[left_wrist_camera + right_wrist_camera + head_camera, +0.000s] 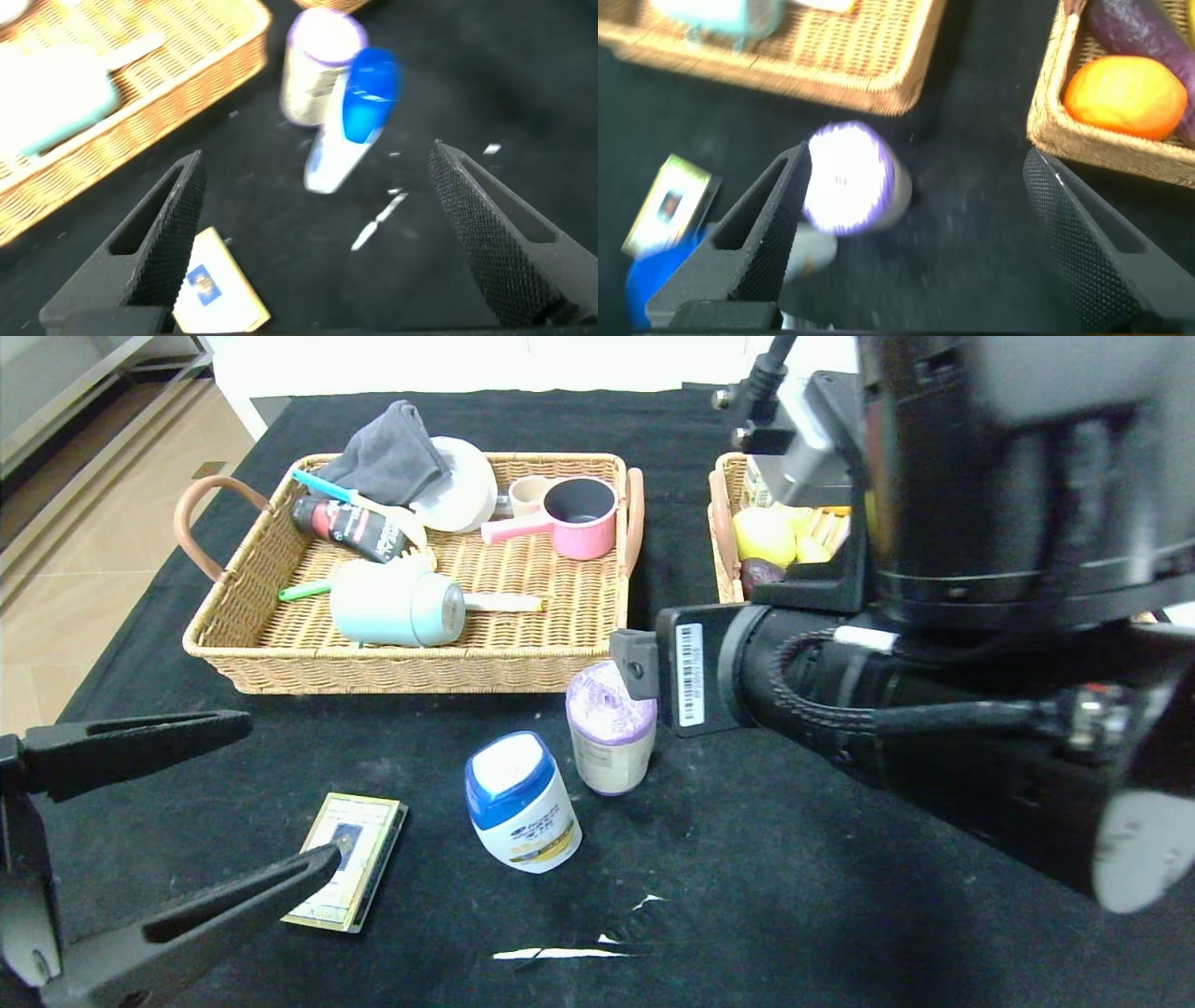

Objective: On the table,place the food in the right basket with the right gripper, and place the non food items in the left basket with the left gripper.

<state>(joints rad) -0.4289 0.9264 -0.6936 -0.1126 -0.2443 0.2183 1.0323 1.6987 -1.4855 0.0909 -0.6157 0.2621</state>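
Black-draped table (766, 915) filling nearly the whole head view, pale tiled floor (84, 523) showing along the left edge and a white wall band across the top. Right arm bulking over the right half of the frame, its wrist stretched toward the centre; right gripper (915, 233) seen only from its own wrist camera, fingers spread wide with the purple-topped roll between them, poised in front of the two baskets, the roll (611, 728) close by the left finger. Left basket (280, 653), wicker with brown handles, in the upper left, already holding a grey cloth (387, 457), a white disc (467, 485), a dark tube (350, 527), a pink saucepan (579, 518) and a mint cup (397, 607) on its side. Right basket (724, 551) in the upper centre-right, mostly hidden by the arm, with yellow fruit (764, 534) inside; an orange (1125, 93) and a purple vegetable (1144, 33) visible there from the right wrist. Left gripper (271, 803) in the lower left corner, fingers wide apart and empty, the lower fingertip over the flat green-edged card pack (347, 873) lying on the cloth. Blue-capped white bottle (523, 803) low centre, just right of the pack, the purple-topped roll standing beside it, nearer the baskets. Scraps of white tape (560, 952) on the cloth at bottom centre.
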